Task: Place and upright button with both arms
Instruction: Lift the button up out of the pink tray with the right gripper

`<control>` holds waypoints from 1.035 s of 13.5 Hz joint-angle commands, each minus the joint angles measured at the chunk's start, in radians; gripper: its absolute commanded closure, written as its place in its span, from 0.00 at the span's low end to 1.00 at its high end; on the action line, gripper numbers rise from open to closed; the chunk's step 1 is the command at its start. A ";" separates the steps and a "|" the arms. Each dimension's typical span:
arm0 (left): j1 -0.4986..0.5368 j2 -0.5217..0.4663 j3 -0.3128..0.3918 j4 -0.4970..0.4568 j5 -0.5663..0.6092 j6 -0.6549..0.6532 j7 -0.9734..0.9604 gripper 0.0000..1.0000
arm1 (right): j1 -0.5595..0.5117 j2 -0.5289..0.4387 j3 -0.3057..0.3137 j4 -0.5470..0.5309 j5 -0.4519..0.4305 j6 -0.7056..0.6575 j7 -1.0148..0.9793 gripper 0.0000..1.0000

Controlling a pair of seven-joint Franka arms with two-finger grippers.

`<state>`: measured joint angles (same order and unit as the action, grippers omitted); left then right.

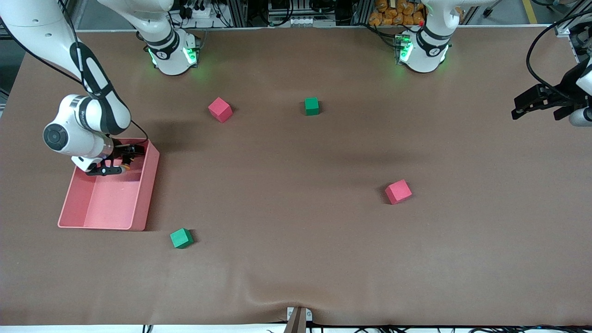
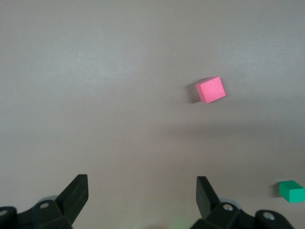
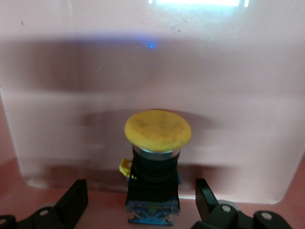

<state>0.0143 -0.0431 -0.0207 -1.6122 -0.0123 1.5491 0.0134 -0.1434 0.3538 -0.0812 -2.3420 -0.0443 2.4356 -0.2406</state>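
Right gripper (image 3: 138, 202), jaws wide, sits down in the pink bin (image 1: 143, 199) at your table's right-arm end, straddling the button (image 3: 156, 157), not gripped yet. Left gripper (image 2: 140, 198) wide too, waiting over bare table. Pick, placing & uprighting all left.

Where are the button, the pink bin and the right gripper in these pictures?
button (image 3: 157, 130): right wrist view, on its yellow-orange cap.
pink bin (image 1: 147, 189): front view, on its side wall.
right gripper (image 3: 141, 199): right wrist view, midway between its open fingertips, around the button's black body.
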 commanded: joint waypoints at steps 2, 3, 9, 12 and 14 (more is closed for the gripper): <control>0.004 0.002 -0.008 0.003 0.014 0.008 0.013 0.00 | 0.018 0.045 -0.002 0.053 -0.003 -0.009 0.017 0.00; 0.004 0.003 -0.008 0.005 0.014 0.008 0.013 0.00 | 0.019 0.045 -0.002 0.065 -0.003 -0.009 0.017 0.00; 0.000 0.016 -0.012 0.012 0.014 0.012 0.011 0.00 | 0.030 0.045 -0.002 0.084 -0.003 -0.027 0.017 0.00; 0.000 0.026 -0.012 0.011 0.015 0.016 0.011 0.00 | 0.030 0.045 -0.002 0.084 -0.003 -0.044 0.017 0.51; 0.000 0.025 -0.012 0.011 0.015 0.016 0.017 0.00 | 0.030 0.043 -0.002 0.084 -0.003 -0.044 0.017 1.00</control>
<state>0.0128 -0.0219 -0.0279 -1.6122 -0.0123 1.5628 0.0134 -0.1195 0.3829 -0.0824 -2.2751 -0.0444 2.4055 -0.2388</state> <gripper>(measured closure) 0.000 0.300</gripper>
